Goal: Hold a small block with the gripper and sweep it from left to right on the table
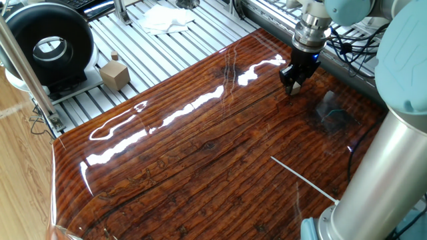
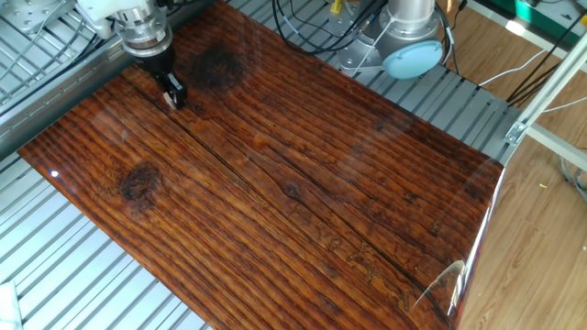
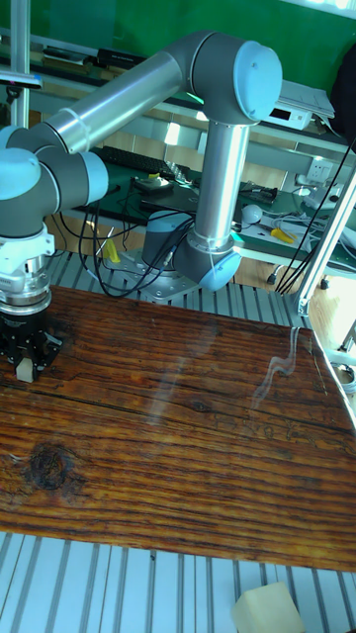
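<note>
The small block (image 2: 170,99) is a tiny pale tan cube pinched between the black fingers, touching or just above the table (image 2: 303,183). In the tall view the small block (image 3: 22,372) shows as a pale square under the claw. The gripper (image 2: 171,95) points straight down near the board's far left corner, shut on the block. In one fixed view the gripper (image 1: 291,87) stands at the board's upper right, on the table (image 1: 200,167), and the block is barely visible at its tips. The gripper (image 3: 24,364) hangs from the silver-grey arm at the left edge of the table (image 3: 178,445).
A larger tan cube, a separate small cube and a black ring-shaped device (image 1: 47,47) sit on the slatted aluminium frame (image 1: 160,50), beside a white cloth (image 1: 167,19). The arm's base (image 2: 408,46) and cables (image 2: 316,27) lie behind the board. A pale block (image 3: 267,608) rests by the front edge.
</note>
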`<action>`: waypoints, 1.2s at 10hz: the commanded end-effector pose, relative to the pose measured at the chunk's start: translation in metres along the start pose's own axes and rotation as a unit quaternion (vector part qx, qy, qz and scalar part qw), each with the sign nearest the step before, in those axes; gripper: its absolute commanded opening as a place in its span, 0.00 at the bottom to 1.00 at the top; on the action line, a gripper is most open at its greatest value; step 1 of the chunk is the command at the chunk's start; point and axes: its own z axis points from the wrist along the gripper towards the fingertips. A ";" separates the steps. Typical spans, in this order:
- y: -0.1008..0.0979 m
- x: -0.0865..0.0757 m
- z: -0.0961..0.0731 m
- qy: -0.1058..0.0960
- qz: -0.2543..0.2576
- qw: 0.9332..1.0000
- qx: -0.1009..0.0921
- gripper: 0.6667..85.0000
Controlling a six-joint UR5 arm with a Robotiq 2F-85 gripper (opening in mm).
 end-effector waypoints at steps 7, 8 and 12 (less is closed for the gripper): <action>0.007 -0.002 -0.001 -0.003 0.007 1.000 -0.014 0.00; 0.008 -0.001 -0.001 -0.005 0.007 1.000 -0.015 0.00; 0.016 0.000 0.000 -0.009 0.014 1.000 -0.018 0.00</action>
